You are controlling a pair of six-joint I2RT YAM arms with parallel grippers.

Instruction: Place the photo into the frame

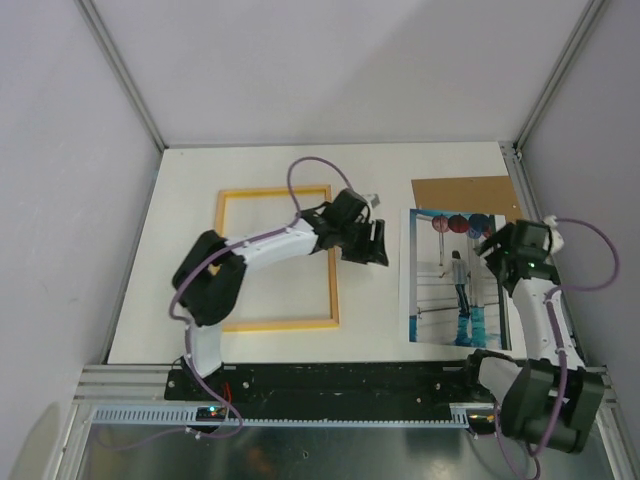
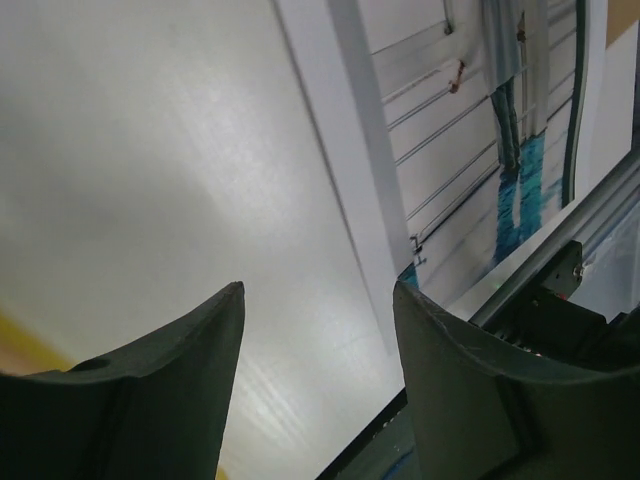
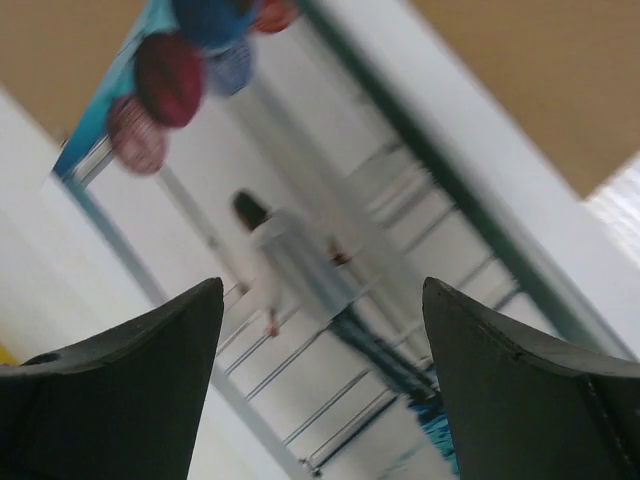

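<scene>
Left fingers (image 2: 170, 390) and right fingers (image 3: 130, 390) are shown spread, empty; the flat photo (image 1: 450, 290), centre right, may be creased when pinched up.

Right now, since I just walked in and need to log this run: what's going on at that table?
Two robot arms are working on getting a photo into a frame. The yellow frame lies flat and empty on the left of the table. The photo lies flat to its right, its top overlapping a brown backing board. The left claw is open between frame and photo. The right claw is open over the photo's right side. Neither holds anything.
</scene>
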